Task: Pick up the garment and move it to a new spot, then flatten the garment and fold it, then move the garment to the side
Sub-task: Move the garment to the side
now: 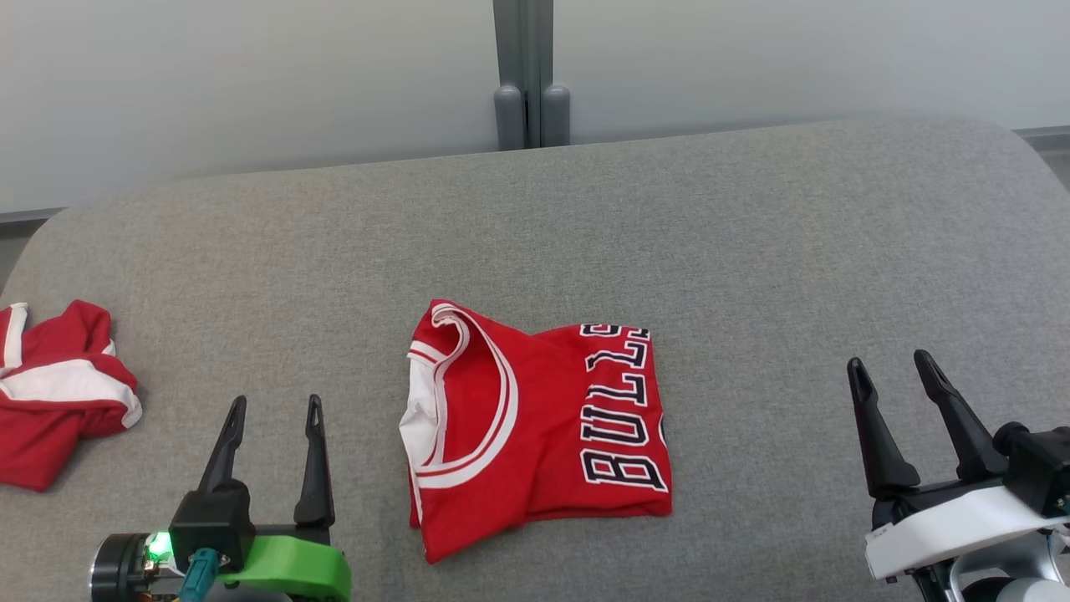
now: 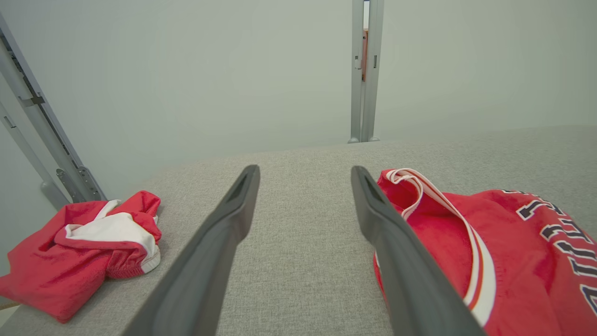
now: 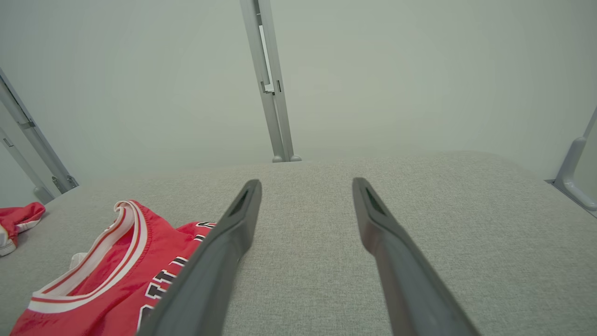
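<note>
A red jersey [image 1: 535, 426] with white trim and dark lettering lies folded into a rough square at the middle of the grey padded surface [image 1: 752, 234]. The same garment [image 2: 503, 252] shows to the right of my left fingers, and the garment [image 3: 107, 275] lies to the left of my right fingers. My left gripper [image 1: 276, 410] stands open to the jersey's left, apart from it, with nothing between its fingers. Far to the right, my right gripper [image 1: 894, 368] is open too, empty, above bare fabric.
A second red and white garment [image 1: 54, 393] lies crumpled at the surface's left edge, also the crumpled garment [image 2: 88, 247] in the left wrist view. A grey post [image 1: 527, 75] stands behind the far edge against a pale wall. Bare surface spreads to the right and back.
</note>
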You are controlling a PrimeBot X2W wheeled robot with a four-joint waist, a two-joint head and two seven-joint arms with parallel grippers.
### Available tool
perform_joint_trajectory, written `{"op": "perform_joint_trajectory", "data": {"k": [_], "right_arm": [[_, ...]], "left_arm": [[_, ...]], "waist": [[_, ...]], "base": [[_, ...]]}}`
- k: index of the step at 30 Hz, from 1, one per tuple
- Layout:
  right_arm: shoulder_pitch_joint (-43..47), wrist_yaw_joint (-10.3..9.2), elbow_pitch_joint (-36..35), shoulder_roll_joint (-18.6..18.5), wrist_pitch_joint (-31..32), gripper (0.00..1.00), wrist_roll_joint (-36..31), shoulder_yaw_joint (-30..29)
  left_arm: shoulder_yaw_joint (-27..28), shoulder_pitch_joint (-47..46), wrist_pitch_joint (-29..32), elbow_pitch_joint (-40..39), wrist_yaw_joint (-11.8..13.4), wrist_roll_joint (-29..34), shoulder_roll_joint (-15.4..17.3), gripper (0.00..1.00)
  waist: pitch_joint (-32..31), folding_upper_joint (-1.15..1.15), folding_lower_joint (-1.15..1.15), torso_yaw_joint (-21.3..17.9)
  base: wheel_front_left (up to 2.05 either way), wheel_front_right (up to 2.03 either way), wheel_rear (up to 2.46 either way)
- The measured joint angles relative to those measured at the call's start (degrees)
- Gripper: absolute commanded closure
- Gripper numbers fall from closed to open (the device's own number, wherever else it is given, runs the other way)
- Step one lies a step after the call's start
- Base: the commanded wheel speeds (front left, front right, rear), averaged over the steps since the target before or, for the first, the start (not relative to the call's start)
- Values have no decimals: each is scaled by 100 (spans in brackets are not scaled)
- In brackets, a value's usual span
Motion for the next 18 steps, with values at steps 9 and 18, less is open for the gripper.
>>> {"op": "perform_joint_trajectory", "data": {"k": [9, 18], "right_arm": [[20, 0, -34, -3, 64, 0, -12, -54], [-131, 0, 215, -137, 291, 0, -37, 124]], "left_arm": [[-5, -20, -14, -1, 18, -18, 12, 0], [-59, -595, -79, -191, 13, 91, -111, 0]], "waist": [[34, 0, 0, 49], [399, 0, 0, 311]], "base": [[0, 0, 0], [0, 0, 0]]}}
